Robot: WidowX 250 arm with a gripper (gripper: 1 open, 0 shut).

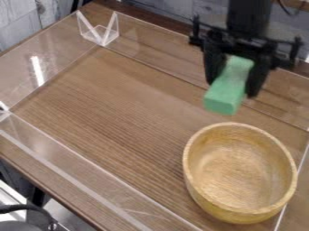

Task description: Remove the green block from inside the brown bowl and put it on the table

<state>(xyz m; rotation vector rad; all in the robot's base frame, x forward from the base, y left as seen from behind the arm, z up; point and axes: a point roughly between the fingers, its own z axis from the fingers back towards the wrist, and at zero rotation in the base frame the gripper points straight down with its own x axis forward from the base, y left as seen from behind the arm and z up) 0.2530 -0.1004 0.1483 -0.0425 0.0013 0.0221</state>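
Camera view, single angle from above one corner of the table. Wood-grain top, clear plastic walls along the edges; a small clear plastic bracket stands at the far wall, upper left.

Black gripper hangs in the upper right of the frame, pointing down, fingers clamped on the green block. Block is held in the air, tilted, its lower end hanging below the fingertips. It is clear of the tabletop and clear of the bowl.

Brown bowl sits at the lower right, near the right-hand wall, upright. Its inside shows only bare wood grain. The block hangs above and beyond the bowl's far rim, not over its middle.

The open stretch of tabletop lies to the left of gripper and bowl. Dark arm and cables run off the top edge above the gripper.
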